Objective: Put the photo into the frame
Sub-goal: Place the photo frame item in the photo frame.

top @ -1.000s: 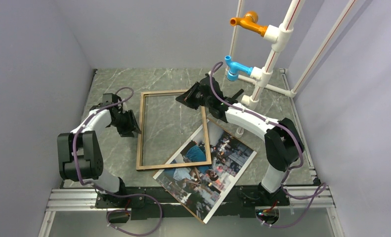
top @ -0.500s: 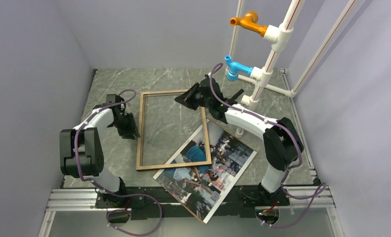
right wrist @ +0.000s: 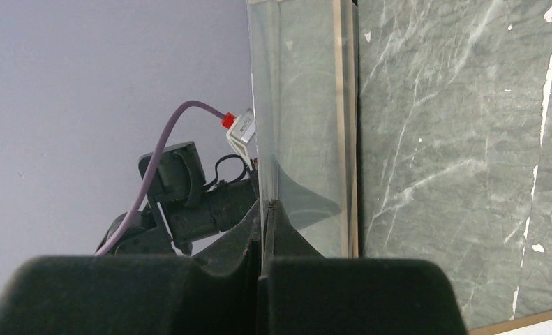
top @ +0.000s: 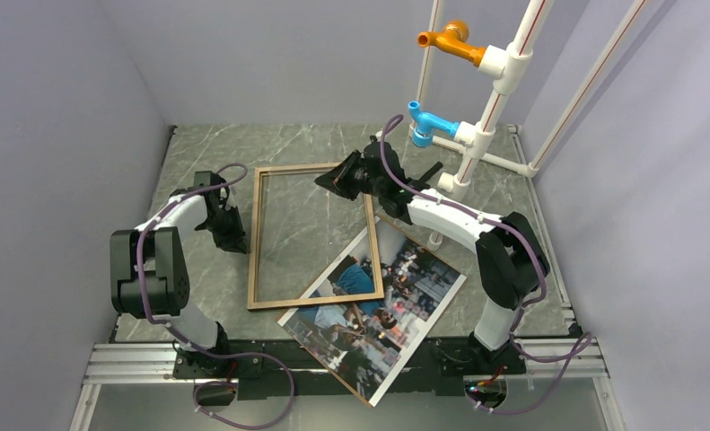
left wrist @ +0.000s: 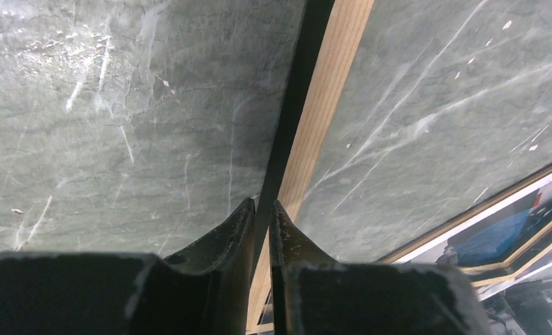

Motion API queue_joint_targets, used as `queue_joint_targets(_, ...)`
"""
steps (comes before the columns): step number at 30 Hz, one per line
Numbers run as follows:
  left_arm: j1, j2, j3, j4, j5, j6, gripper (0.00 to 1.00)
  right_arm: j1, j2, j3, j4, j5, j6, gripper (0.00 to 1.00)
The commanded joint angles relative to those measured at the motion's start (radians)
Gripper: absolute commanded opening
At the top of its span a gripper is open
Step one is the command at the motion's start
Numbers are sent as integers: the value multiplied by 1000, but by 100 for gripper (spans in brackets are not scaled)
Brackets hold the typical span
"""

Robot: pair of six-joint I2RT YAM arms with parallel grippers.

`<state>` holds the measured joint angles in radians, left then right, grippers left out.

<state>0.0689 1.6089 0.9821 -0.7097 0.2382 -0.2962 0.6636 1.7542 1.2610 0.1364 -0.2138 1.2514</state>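
**Clear pane held by the right arm, photo not yet loaded: slip and drag hazards noted**

The frame (top: 254,269) lies wood side up on the marble table (top: 315,144). Its near-right corner overlaps the photo (top: 387,305). The photo lies print side up, skewed, with its near corner overhanging the table edge.

The left gripper (top: 239,241) is at the frame's left rail. In the wrist view the left gripper (left wrist: 262,209) has its jaws slightly open, still closing at the rail's thin black edge. The right gripper (top: 337,178) is at the far-right corner. Its wrist view shows the right gripper (right wrist: 262,209) with jaws pinched together on the edge of what looks like a clear pane, raised above the frame. Whether the frame is raised off the table cannot be confirmed.

Findings, as judgement:
- The right gripper's hold is on a narrow edge. Any tilt or jerk could let the pane slide out.
- The right arm holds the clear pane while the left is at the frame. Mismatched travel could knock the pane against the frame.
- Sliding the frame while its corner rests on the photo could drag the print over the near edge.
- The photo faces up beneath a back-up frame, so it risks going in the wrong way round.
- The right arm works close to the white pipe stand (top: 495,99), so a wide swing could strike it.
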Motion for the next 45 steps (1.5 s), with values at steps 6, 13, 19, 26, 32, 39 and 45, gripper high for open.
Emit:
queue_joint_targets(6,-1,17,35,-14,-1,17,13,0,0,36,58,-57,7,0)
queue_joint_targets(13,0,22,36,-14,3,18,10,1,0,55,43,-72,-19,0)
queue_joint_targets(19,0,25,37,-16,7,20,8,0,-15,94,-25,-45,-96,0)
queue_joint_targets(26,-1,26,37,-16,10,20,6,1,-1,113,-36,-56,-123,0)
queue_joint_targets(32,0,28,37,-16,15,21,5,-5,11,110,-37,-53,-123,0)
queue_joint_targets(39,0,30,38,-14,20,23,4,-19,29,83,-11,-66,-105,0)
queue_joint_targets(45,-1,28,37,-15,24,23,4,-19,40,56,13,-69,-98,0)
